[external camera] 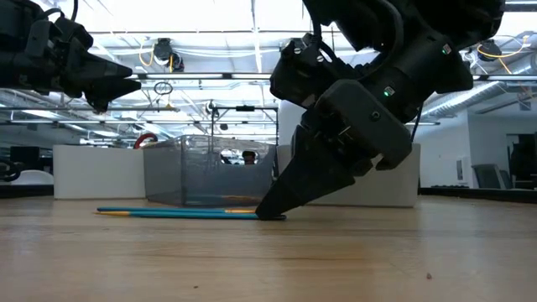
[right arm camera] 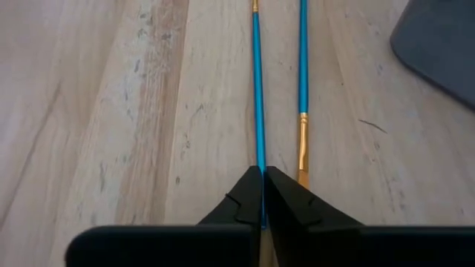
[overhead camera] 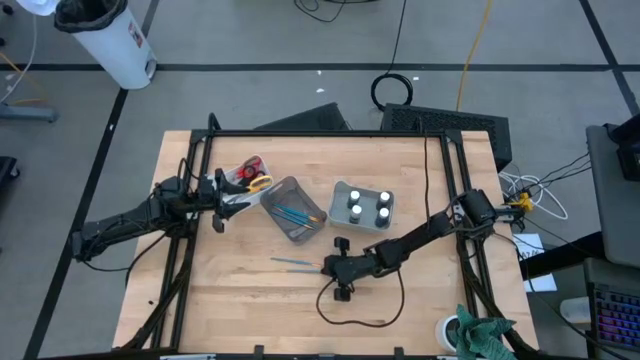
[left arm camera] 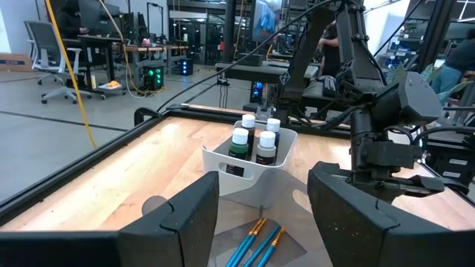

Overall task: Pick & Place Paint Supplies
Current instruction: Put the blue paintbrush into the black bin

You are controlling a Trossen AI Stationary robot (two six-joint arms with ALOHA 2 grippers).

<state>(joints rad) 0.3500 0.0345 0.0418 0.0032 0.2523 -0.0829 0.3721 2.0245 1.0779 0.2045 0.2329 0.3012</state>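
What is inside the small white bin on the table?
The white bin holds four dark paint bottles with white caps, standing upright and close together. The bin's wall covers their lower parts, so whether anything lies under them cannot be seen.

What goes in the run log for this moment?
right end effector: shut on blue brush, on table | left end effector: open above scissors bin

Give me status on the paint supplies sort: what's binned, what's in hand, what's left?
Done: four bottles sit in the white bin, some brushes in the clear bin, scissors at the third spot. In hand: right tool shut on one blue brush on the table. Left: the second brush beside it. Left tool hangs open over the scissors bin.
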